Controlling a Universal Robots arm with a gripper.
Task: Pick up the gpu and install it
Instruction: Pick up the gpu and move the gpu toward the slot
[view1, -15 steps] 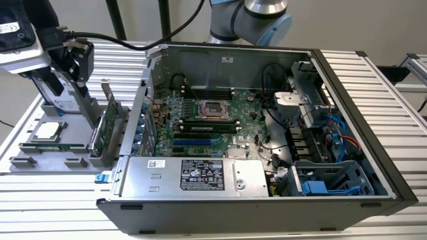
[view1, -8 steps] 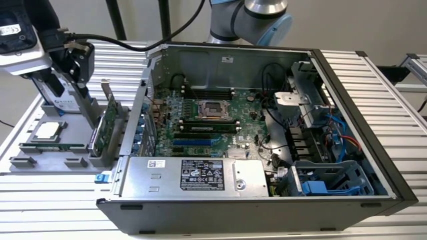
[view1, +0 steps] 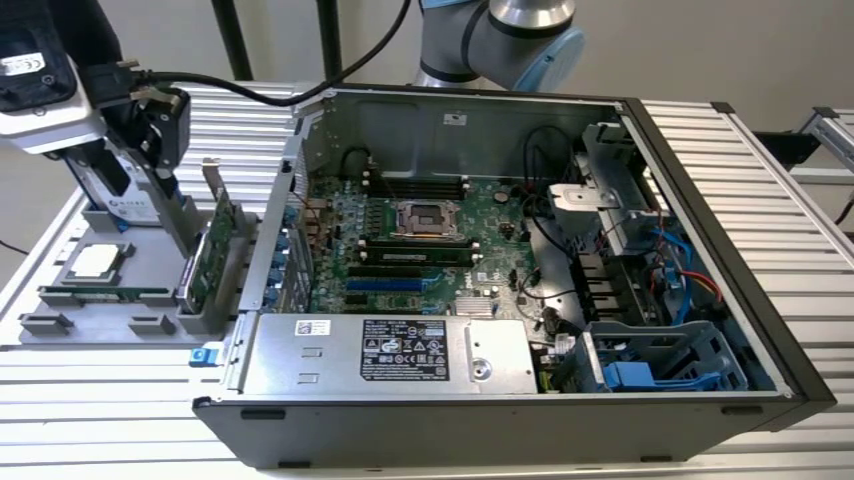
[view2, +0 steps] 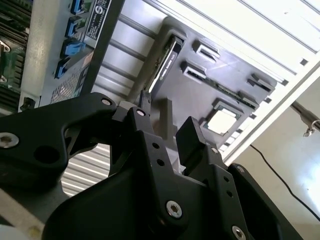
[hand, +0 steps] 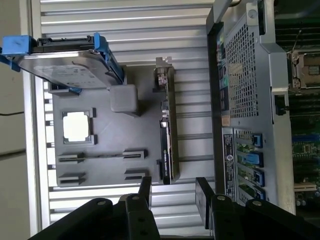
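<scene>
Jaws of the gripper (hand: 174, 192) stand open and hold nothing, the two black fingers (hand: 145, 186) apart above the grey holder (hand: 112, 140). The gpu (hand: 167, 135) stands on its long edge in a slot along the holder's side nearest the computer case (view1: 467, 430), clear of the jaws. In the first wrist view the gap between the jaws lines up with one end of the card. The holder also carries a hard drive (hand: 65, 62) with blue rails, a square processor (hand: 77, 125) in a pocket, and a narrow memory stick (hand: 100, 156). Holder and case sit side by side on the slatted table (view1: 107, 400). The case lies open, its motherboard (view1: 414, 230) exposed.
</scene>
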